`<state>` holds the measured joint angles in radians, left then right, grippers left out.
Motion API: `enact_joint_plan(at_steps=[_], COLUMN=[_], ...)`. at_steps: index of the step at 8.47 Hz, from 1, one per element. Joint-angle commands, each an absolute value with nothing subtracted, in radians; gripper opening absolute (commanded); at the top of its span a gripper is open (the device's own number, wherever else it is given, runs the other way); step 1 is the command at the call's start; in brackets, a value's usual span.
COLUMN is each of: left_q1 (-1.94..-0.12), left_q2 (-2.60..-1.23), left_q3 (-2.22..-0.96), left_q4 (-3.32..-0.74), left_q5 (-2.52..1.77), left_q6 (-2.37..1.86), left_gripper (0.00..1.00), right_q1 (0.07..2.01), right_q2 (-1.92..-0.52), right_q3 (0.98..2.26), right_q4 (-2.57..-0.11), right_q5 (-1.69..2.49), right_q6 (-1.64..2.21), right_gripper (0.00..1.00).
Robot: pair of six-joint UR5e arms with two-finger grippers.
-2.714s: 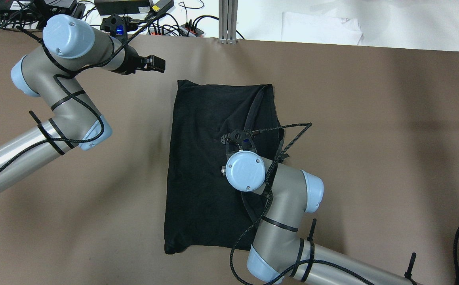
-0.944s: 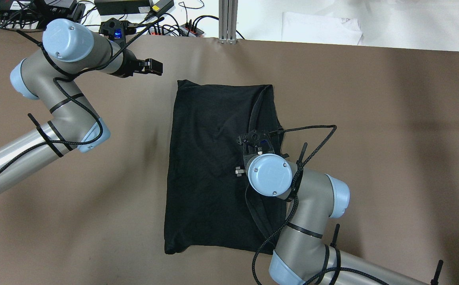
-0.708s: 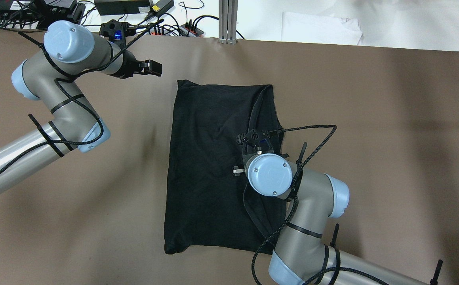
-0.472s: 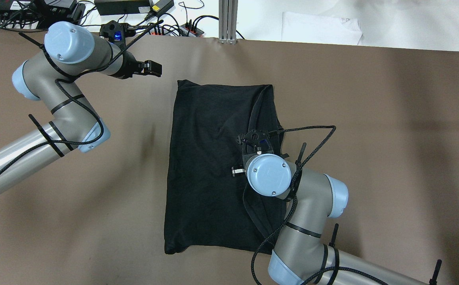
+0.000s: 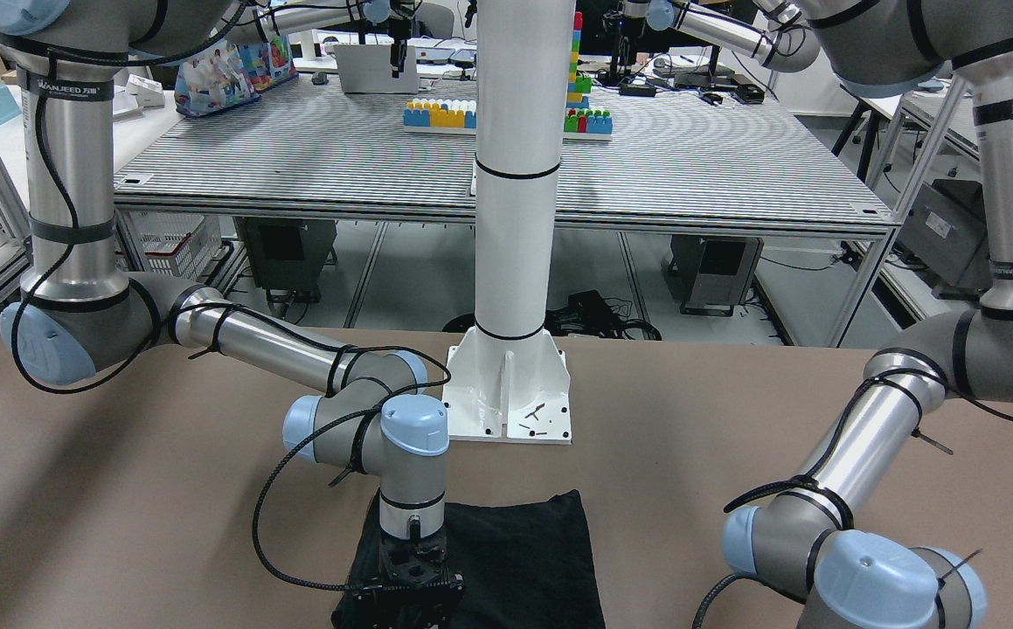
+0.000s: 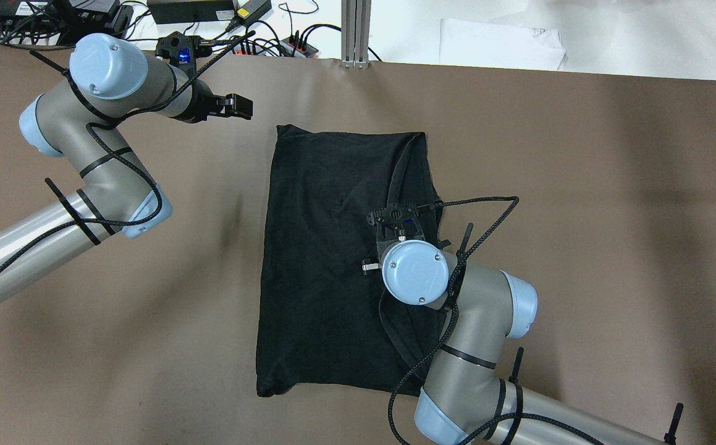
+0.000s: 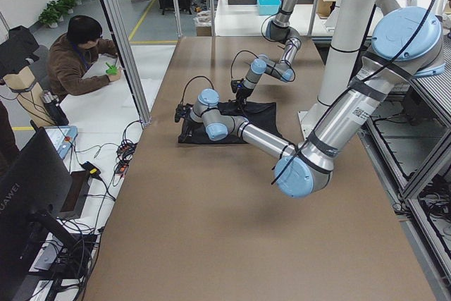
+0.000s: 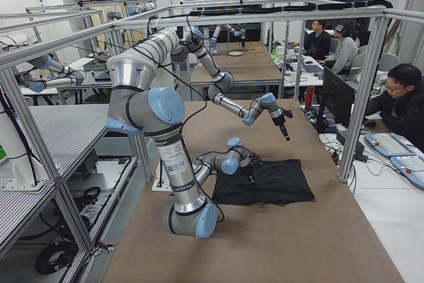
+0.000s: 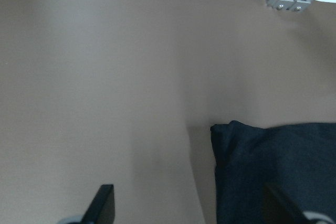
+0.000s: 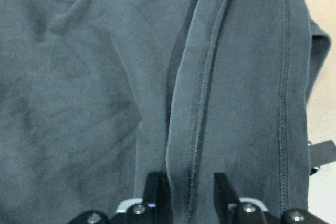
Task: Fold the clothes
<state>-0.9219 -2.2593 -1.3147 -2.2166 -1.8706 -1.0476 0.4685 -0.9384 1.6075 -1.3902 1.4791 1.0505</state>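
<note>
The garment (image 6: 333, 247) is already folded into a rectangle, while a hemmed fold is straddled by the part-open right gripper (image 10: 190, 192), suggesting another fold remains; the left gripper (image 9: 191, 205), spread wide, is empty.

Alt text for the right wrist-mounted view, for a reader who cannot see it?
Close-up of the black garment filling the frame, with the right claw at the bottom edge, its two fingers set either side of a raised stitched hem fold. A strip of brown table shows on the right.
</note>
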Motion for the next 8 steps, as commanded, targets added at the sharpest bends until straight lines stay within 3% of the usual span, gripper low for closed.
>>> enact_joint_plan(at_steps=[1, 8], left_q1=[-0.920, -0.919], left_q2=[-2.260, -2.261], left_q3=[-1.315, -1.313], left_q4=[-2.217, -2.217], left_q5=[-1.870, -1.870], left_q6=[-1.048, -1.048], left_gripper=[1.00, 1.00], right_q1=[0.474, 0.523], right_q2=[-0.937, -0.962], right_q3=[1.605, 1.614], right_q4=[-1.388, -1.364], right_q5=[1.480, 1.489], right_q6=[1.039, 0.946], right_gripper=[0.16, 0.20])
